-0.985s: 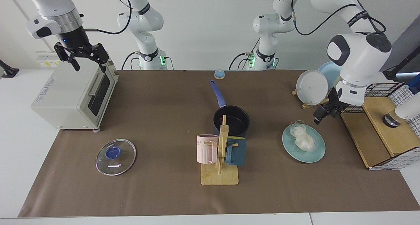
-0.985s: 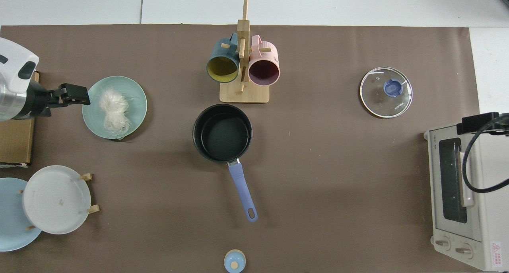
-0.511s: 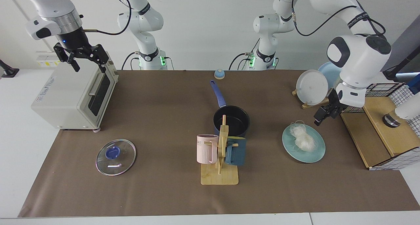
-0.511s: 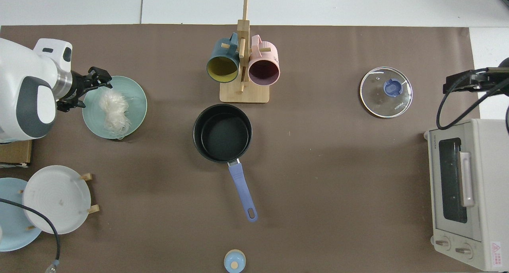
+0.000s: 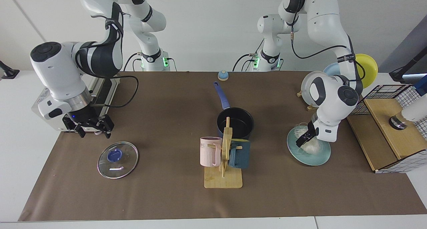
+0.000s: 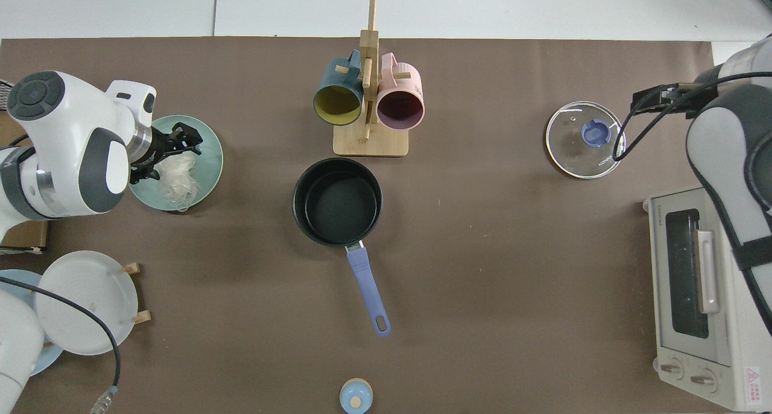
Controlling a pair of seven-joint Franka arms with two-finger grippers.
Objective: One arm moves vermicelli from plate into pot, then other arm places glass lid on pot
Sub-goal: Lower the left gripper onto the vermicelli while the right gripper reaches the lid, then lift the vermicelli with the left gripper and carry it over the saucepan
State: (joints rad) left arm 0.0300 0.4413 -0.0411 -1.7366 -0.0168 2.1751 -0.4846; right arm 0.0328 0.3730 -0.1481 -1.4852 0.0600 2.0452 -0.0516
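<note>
1. Two arms show in the facing view. The left gripper (image 5: 304,138) is down over the teal plate (image 5: 308,155), its fingers spread apart at the top of the vermicelli (image 5: 312,147) clump, which lies on the plate. The right gripper (image 5: 89,129) hangs well above the table, near the toaster oven (image 5: 46,100) and the glass lid (image 5: 117,160); its fingers stand apart and hold nothing. The lid lies flat on the brown mat (image 5: 166,195), blue knob up. The pot (image 5: 235,123) sits mid-table, empty, its blue handle pointing toward the arm bases, directly behind the wooden mug rack (image 5: 224,169) with a pink mug (image 5: 210,151) and a dark blue mug (image 5: 240,154).

2. From the top view, the left gripper (image 6: 176,151) sits over the plate (image 6: 211,160) with its parted fingers around one edge of the vermicelli (image 6: 178,181). The pot (image 6: 337,201) is well apart from the plate, black inside and bare. The right gripper (image 6: 654,98) is still high above the table, short of the glass lid (image 6: 585,139), off its rim, not touching it. White plates rest on a small stand (image 6: 84,302) near the left arm.
</note>
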